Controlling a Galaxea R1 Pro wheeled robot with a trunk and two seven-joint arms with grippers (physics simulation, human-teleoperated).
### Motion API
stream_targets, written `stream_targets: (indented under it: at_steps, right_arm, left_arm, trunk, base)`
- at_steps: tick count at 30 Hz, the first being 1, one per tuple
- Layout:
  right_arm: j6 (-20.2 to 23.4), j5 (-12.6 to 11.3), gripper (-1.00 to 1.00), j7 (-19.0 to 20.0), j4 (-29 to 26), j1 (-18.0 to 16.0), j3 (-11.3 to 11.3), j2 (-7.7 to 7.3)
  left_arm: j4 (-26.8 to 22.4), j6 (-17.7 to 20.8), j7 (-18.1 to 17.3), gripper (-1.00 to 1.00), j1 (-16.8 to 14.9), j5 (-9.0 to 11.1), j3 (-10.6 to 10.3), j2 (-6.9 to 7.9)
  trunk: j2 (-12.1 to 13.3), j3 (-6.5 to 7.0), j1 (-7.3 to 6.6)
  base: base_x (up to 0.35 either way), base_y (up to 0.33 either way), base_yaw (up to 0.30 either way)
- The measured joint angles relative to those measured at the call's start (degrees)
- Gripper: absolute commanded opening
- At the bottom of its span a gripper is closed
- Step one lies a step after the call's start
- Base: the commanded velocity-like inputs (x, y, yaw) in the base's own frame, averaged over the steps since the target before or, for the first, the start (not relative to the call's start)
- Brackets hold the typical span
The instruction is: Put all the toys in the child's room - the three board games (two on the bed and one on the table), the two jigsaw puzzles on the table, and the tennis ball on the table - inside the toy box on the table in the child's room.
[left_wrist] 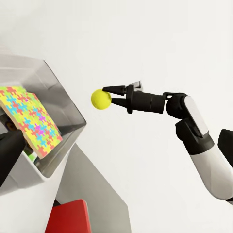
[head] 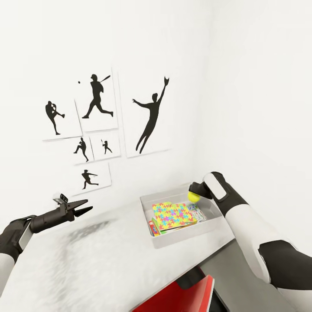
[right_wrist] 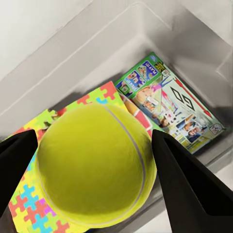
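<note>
Right gripper (head: 196,193) clamped on the tennis ball (head: 193,197), one finger (right_wrist: 187,184) on each side, held in the air above the toy box (head: 151,207), over its far edge toward the wall. Toy box sits on the pale surface (head: 86,268), near the room corner. Inside the toy box: a jigsaw puzzle (head: 173,215) lies on top, and beside it, on the side nearer the right arm, a green-edged board game (right_wrist: 170,104) lies flat on the bottom. A red-edged box (head: 152,227) pokes out from under the puzzle. Left gripper (head: 82,211) hovers over the surface, well apart from the toy box, fingers slightly parted, holding nothing. Baseball silhouette pictures (head: 97,102) hang on the wall behind.
</note>
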Motion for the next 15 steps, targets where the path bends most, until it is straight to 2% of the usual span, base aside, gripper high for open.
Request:
stream_targets:
  at_steps: [4,6,8,12,15]
  right_arm:
    - [-0.27,0.19,-1.00,0.00,0.02,0.00,0.15,-0.01]
    - [-0.36,1.08,-1.00,0.00,0.06,0.00,0.16,-0.01]
    - [-0.61,2.63,-1.00,0.00,0.09,0.00,0.13,0.00]
    - [-3.58,8.43,-1.00,0.06,0.44,0.00,-0.03,0.00]
    - [-4.37,10.03,-1.00,0.13,0.57,0.00,-0.01,-0.06]
  left_arm:
    - [-0.01,0.15,0.00,1.00,-0.01,0.01,0.05,0.00]
    - [-0.01,0.22,0.00,1.00,-0.01,0.01,0.01,0.00]
    - [-0.01,0.26,0.00,1.00,-0.01,0.01,-0.05,-0.02]
    - [-0.01,0.36,0.00,1.00,0.01,0.01,-0.10,-0.08]
    - [-0.01,0.38,0.00,1.00,0.00,0.01,-0.11,-0.08]
  trunk:
    - [0.00,-0.36,0.00]
    - [0.00,-0.55,0.00]
    - [0.00,-0.74,0.00]
    - [0.00,-1.11,0.00]
    - [0.00,-1.40,0.00]
  base:
    - [0.000,0.000,0.000]
    - [0.000,0.000,0.000]
    - [0.000,0.000,0.000]
    - [0.000,0.000,0.000]
    - [0.000,0.000,0.000]
